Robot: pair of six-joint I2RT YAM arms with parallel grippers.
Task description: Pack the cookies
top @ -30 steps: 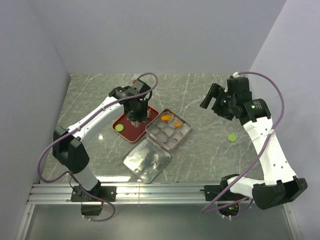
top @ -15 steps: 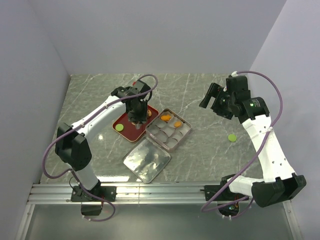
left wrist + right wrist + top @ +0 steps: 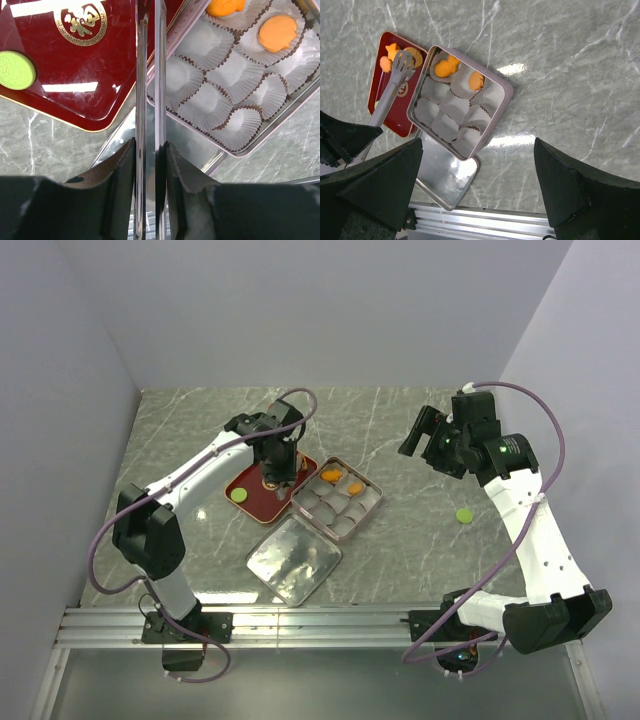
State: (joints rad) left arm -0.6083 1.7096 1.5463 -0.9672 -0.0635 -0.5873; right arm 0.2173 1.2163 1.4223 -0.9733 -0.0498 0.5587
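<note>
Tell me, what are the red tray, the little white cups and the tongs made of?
The red tray looks like glossy lacquered plastic or painted tin, because it reflects the lights sharply. The little white cups look like thin matte paper, pleated, with crinkly brown-edged rims. The tongs look like polished metal, silvery with mirror-like reflections.

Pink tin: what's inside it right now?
Inside the pink tin, white paper cups; two hold orange cookies, a fish shape and a round one, the rest look empty. Whatever lies beneath the cups is covered.
</note>
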